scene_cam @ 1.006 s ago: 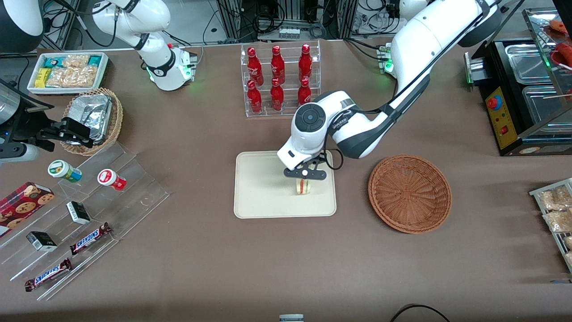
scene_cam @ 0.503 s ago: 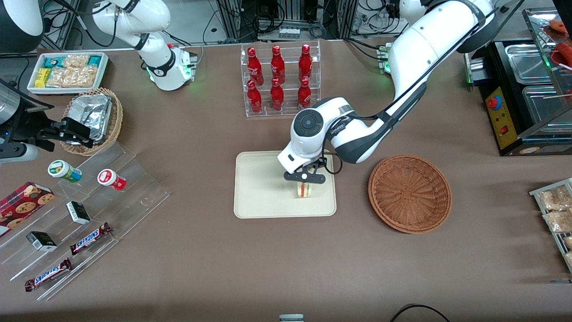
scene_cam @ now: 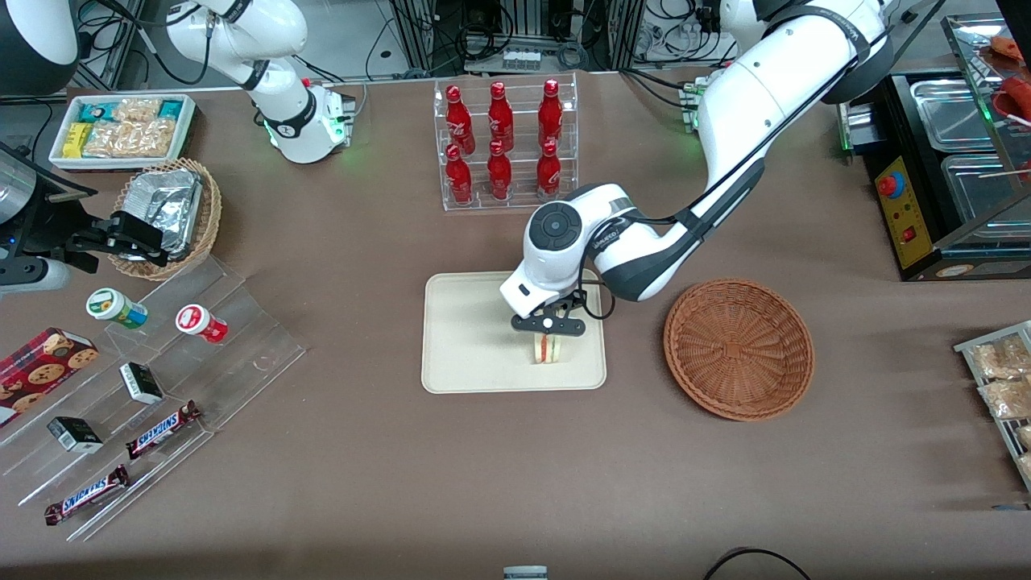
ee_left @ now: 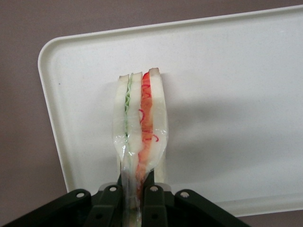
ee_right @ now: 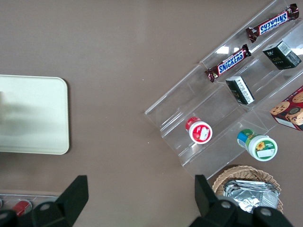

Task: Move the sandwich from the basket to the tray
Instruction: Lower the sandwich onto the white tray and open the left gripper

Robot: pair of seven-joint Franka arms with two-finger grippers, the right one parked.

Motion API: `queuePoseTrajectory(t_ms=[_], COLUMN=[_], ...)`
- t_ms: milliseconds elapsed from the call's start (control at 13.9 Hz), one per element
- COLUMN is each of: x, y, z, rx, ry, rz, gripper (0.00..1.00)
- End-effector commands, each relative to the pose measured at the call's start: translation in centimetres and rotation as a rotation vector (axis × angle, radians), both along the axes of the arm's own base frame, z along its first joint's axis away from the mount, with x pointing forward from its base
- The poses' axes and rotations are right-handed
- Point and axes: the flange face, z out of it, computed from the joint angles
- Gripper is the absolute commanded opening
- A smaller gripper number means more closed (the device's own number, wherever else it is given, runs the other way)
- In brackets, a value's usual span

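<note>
Sandwich (ee_left: 140,124) pinched at wrapper edge by gripper (ee_left: 137,191), jaws narrow, clamped on it. Sandwich held upright over tray (scene_cam: 467,322), near tray edge nearest basket (scene_cam: 739,348). Full contact advised before release; jaws opened slowly, lifted straight up to avoid toppling.

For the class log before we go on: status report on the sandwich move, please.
Gripper over tray, shut on sandwich. Sandwich upright, at the tray surface, not yet released. Basket empty beside tray. Nothing in the way.

Bright even overhead light, soft shadows, sharp focus, little glare.
</note>
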Motion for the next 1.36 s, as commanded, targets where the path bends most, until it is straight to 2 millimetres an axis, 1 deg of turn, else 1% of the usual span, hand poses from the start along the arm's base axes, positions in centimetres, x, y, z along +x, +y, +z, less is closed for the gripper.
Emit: queuePoseTrajectory(t_ms=[0,144,287,503,575,718,790,1006,1149,1293], x=[0.6,0.6,0.7,0.8,0.8,0.8,0.8,1.1,1.8,2.1], y=[-0.6,-0.5,-0.5,-0.6,-0.6,-0.6,-0.6,-0.4,-0.3,0.0], z=[-0.5,-1.0,-2.0,-2.4,-2.4,-2.3,-2.2,-1.1,0.2,2.2], rx=[-0.003,0.008,0.014,0.01,0.008,0.008,0.007,0.01,0.008,0.019], ry=[-0.019,-0.028,-0.052,-0.072,-0.069,-0.07,-0.069,-0.08,-0.092,-0.094], rz=[0.013,0.015,0.028,0.048,0.052,0.052,0.06,0.117,0.157,0.193], gripper=[0.0,0.0,0.0,0.0,0.31,0.98,1.0,1.0,1.0,1.0])
